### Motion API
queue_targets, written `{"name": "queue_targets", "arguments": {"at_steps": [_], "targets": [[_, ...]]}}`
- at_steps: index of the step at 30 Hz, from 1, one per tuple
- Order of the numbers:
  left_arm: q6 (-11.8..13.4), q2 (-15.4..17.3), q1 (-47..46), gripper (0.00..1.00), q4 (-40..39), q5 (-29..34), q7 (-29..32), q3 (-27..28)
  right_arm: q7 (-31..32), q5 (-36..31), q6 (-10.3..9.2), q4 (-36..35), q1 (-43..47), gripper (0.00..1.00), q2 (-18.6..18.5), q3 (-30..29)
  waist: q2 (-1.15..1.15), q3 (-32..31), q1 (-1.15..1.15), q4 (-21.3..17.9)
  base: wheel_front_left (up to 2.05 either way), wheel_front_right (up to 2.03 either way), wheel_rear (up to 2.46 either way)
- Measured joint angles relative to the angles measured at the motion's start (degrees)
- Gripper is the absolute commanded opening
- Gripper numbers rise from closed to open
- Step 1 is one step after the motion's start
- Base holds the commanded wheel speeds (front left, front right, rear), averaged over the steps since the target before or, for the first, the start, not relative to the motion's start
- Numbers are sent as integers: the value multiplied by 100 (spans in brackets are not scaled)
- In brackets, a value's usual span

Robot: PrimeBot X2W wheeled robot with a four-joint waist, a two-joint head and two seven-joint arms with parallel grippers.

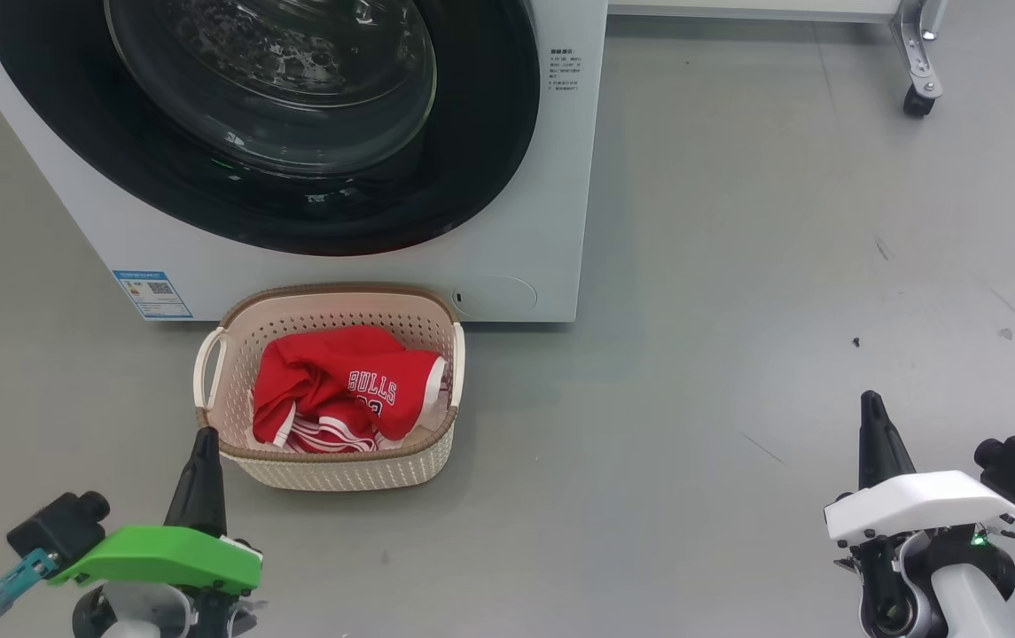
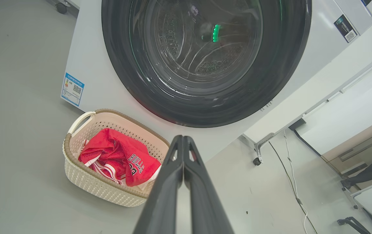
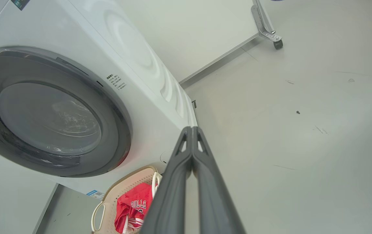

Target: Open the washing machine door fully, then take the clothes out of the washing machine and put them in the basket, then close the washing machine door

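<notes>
Red clothes bunched in basket; washing machine door cropped above; both jaws pinched together, empty.

On the floor: basket, just before the washing machine, below the washing machine door. In the basket: clothes. Behind, far right: wheeled frame.

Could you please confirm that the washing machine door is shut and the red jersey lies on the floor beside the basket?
Not quite: the door is shut, but the red jersey lies inside the basket, as the head view shows.
</notes>
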Motion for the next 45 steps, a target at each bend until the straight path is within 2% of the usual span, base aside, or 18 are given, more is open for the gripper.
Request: {"name": "queue_targets", "arguments": {"at_steps": [45], "targets": [[0, 5, 29, 0, -240, -2863, 868, 583, 901, 3268, 256, 33, -3, 0, -3, -725, 0, -230, 0, -36, 0, 0, 0]]}}
